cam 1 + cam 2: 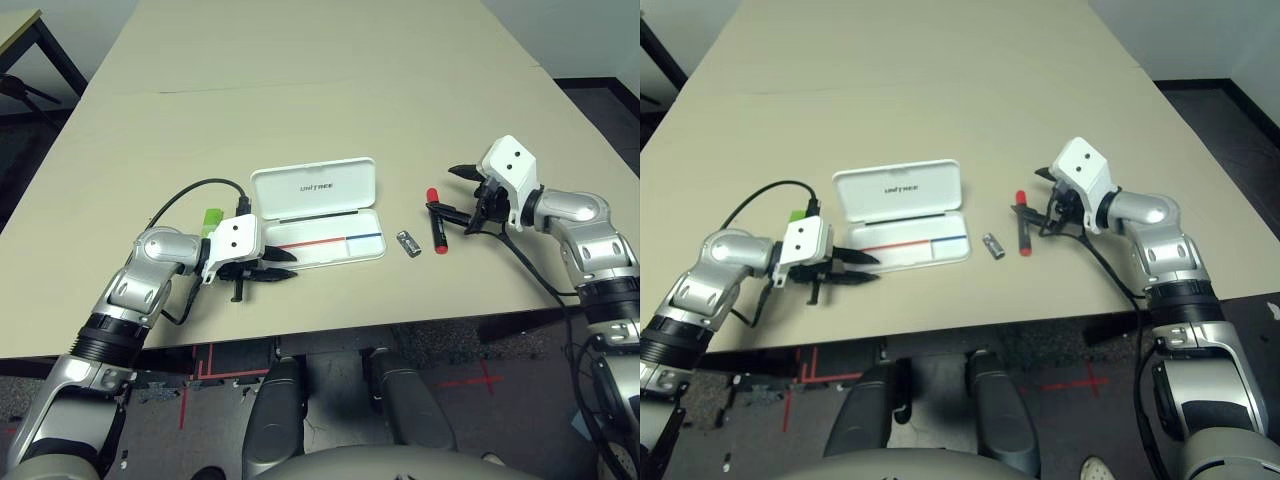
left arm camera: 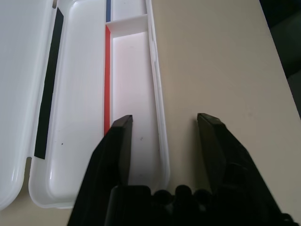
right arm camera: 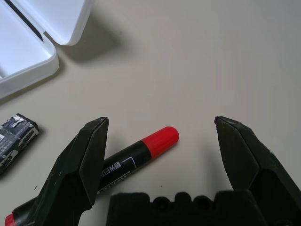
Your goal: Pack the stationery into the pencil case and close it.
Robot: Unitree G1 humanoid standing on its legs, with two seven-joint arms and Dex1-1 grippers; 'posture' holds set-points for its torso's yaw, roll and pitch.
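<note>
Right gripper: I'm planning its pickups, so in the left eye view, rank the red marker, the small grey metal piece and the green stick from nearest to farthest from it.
From the right gripper:
1. Red marker, just beside its fingers.
2. Grey metal piece, between marker and pencil case.
3. Green stick, beyond the case, by the left gripper.

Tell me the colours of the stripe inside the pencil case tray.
Red on one part, blue on the other: the stripe in the pencil case, best in the left eye view.

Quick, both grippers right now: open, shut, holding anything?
Left gripper: open, empty, at the end of the open pencil case.
Right gripper: open, empty, over the red marker.
</note>
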